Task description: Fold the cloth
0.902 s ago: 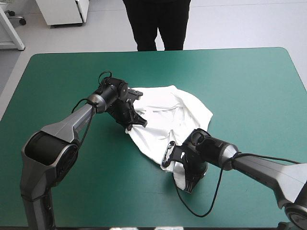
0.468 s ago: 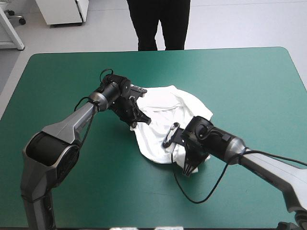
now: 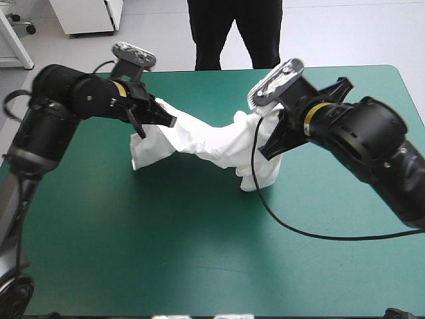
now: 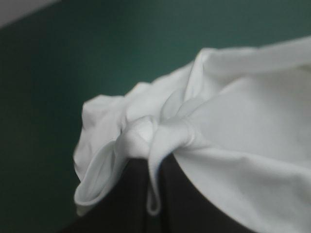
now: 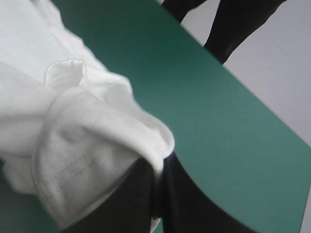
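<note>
T-shirt (image 3: pixel 206 143): white, crumpled, strung as a sagging band between two grips, with a loose end hanging at each.
Where: held up over the far middle of the teal-green surface (image 3: pixel 199 252); whether the hanging ends touch it, I cannot tell.
Left arm: raised, reaching in from the left edge.
Left fingers (image 3: pixel 159 119): pinching a bunched fold of the T-shirt.
Right arm: raised, angled in from the right.
Right fingers (image 3: pixel 273 141): pinching a hemmed edge.

Robot lab, teal-green table (image 3: pixel 199 266), white cabinet (image 3: pixel 86 16), pale floor (image 3: pixel 345 33)
</note>
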